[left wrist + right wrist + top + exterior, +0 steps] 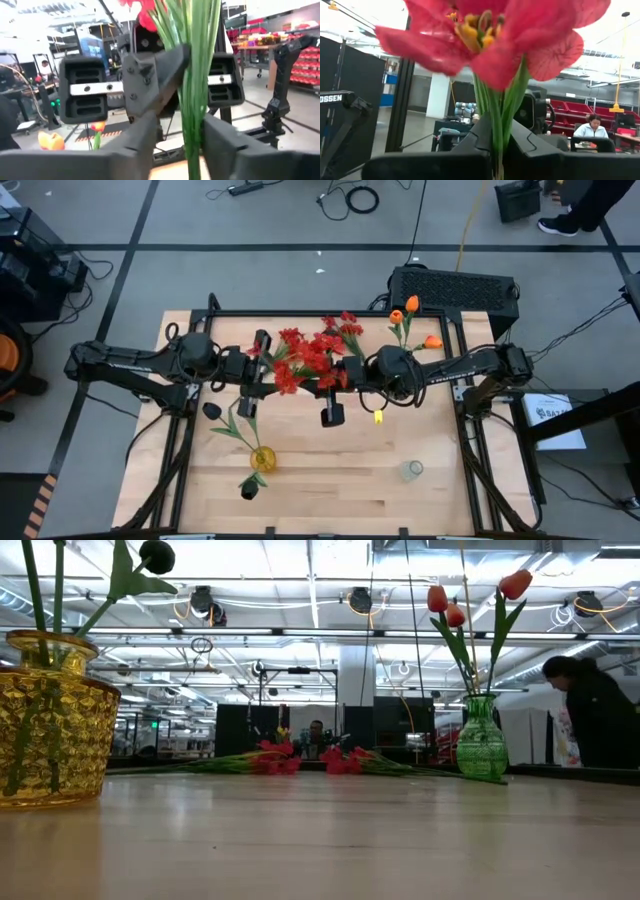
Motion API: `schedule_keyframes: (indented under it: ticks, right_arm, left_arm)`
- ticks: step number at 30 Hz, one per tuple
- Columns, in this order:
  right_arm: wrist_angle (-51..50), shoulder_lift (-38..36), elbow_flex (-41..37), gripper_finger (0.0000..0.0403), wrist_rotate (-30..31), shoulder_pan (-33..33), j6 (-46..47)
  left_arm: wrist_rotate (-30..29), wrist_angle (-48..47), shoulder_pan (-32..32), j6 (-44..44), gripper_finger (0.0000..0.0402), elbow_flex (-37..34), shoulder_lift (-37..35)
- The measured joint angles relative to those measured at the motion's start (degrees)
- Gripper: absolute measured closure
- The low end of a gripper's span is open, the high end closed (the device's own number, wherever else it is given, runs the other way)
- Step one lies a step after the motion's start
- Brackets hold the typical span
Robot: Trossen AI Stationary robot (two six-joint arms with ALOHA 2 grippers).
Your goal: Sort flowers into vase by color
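Observation:
A bunch of red flowers (300,358) is held up between both grippers over the table's middle. My left gripper (258,372) is opening around its green stems (192,100). My right gripper (338,375) is shut on a stem under a red bloom (490,35). More red flowers (280,760) lie flat near the table's far edge. Black flowers (215,412) stand with their stems in a yellow vase (263,458). Orange flowers (480,595) stand in a green vase (481,740). Neither gripper shows in the low view. My left gripper has several green stems (194,142) loose between its two parted fingers, which lie across them. The stems run on past the fingers to the red blooms, lifted clear of the table. My right gripper pinches a green stem (497,142) between its two fingers, just below a red bloom. The fingers lie across the stem, and the bloom stands clear beyond them.
A small clear vase (412,470) stands near the table's near right corner. A black box (455,285) sits behind the far edge. Black frame rails (300,313) border the table. A person (595,710) stands in the room beyond it.

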Motion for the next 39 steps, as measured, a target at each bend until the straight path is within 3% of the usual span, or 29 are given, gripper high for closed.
schedule_keyframes:
  ticks: [6, 11, 16, 24, 32, 39]
  right_arm:
    - [-6.6, -4.3, 0.0, 0.0399, 0.2, 0.4, -1.7]
    - [-17.5, -11.4, 0.0, 0.0401, 2.4, 2.2, -1.8]
    - [-35.6, -20.4, 0.0, 0.0402, 13.5, 7.4, -1.5]
    - [-51.6, -27.6, 0.0, 0.0402, 33.7, 23.4, 7.7]
    - [-66.9, -25.4, 0.0, 0.0403, 60.2, 37.8, 22.5]
    - [-80.1, -19.9, -0.1, 0.0403, 69.5, 46.2, 45.6]
  left_arm:
    - [-2.0, -2.3, 0.0, -2.9, 0.0132, 0.0, -2.8]
    - [-2.6, -7.2, 0.0, -3.1, 0.0082, 0.0, -7.3]
    - [-3.8, -14.7, -1.5, -3.1, 0.0078, 0.0, -11.8]
    - [-15.2, -27.1, -3.9, -4.1, 0.0078, 0.0, -14.1]
    - [-17.8, -27.9, -4.6, -8.0, 0.0078, -3.2, -13.8]
    - [-20.6, -27.8, -4.6, -9.0, 0.0078, -5.1, -13.8]
